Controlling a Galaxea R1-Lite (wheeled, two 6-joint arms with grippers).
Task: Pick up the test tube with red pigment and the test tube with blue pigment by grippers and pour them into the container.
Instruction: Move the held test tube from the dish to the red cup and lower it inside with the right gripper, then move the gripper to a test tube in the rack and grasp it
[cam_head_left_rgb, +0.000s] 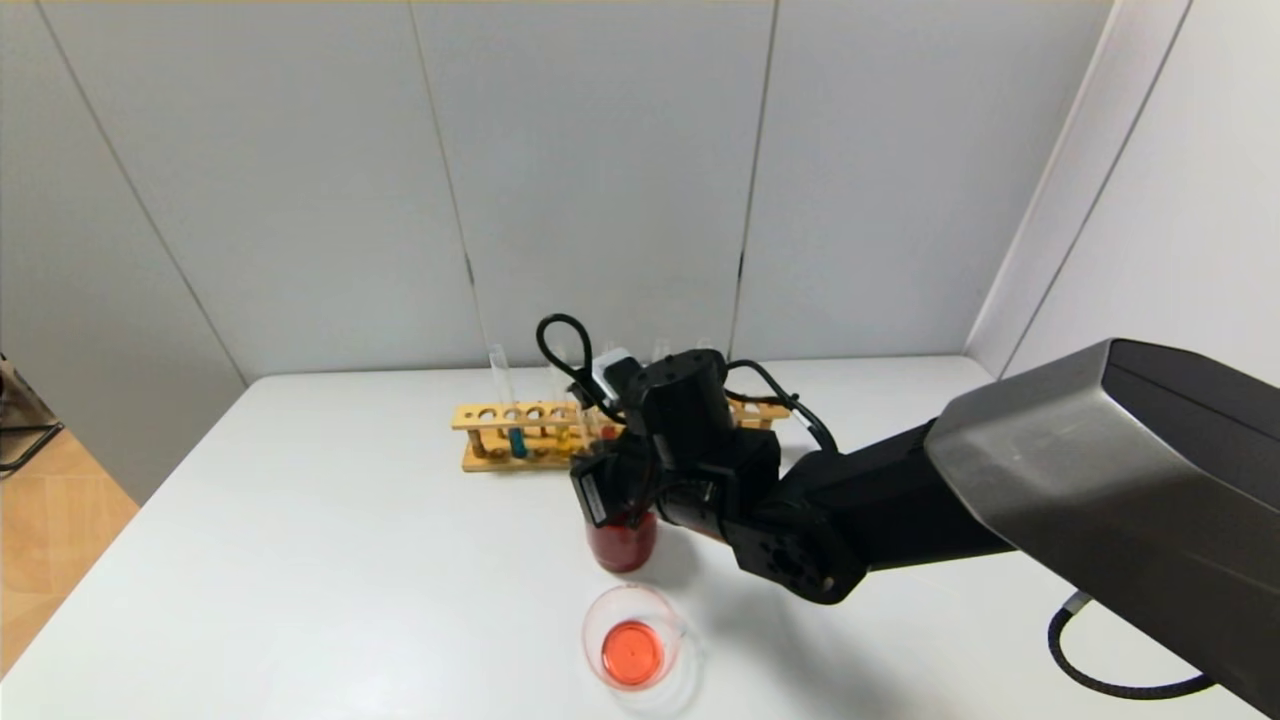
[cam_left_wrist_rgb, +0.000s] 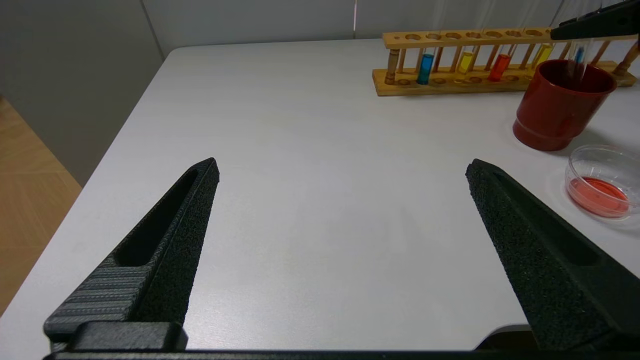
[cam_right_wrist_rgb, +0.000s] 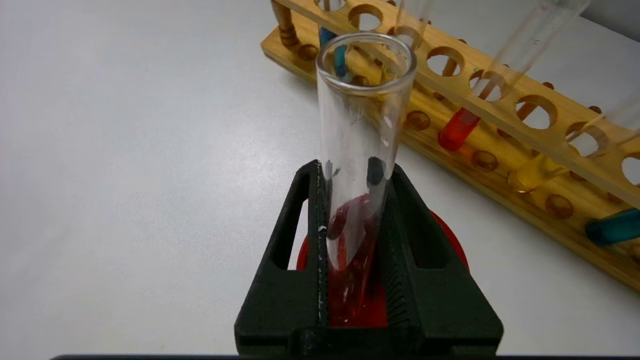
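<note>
Toward the table's far edge: wooden rack (cam_head_left_rgb: 520, 437) holding blue tube (cam_left_wrist_rgb: 426, 68) and red tube (cam_left_wrist_rgb: 500, 67).
Table centre: right gripper (cam_right_wrist_rgb: 357, 240) is releasing an emptied tube (cam_right_wrist_rgb: 362, 145) in the dark red cup (cam_left_wrist_rgb: 562, 107).
Near edge: container (cam_head_left_rgb: 633, 640) holds red liquid.
Left gripper (cam_left_wrist_rgb: 340, 240): parked near the left edge, fingers apart.
Risk: the tube may catch the cup rim, tipping it.

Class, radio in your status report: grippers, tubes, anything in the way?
Right gripper opening around empty-looking tube, in dark red cup. Left gripper open, idle. Red liquid in container; blue tube in rack. Nothing blocking.
</note>
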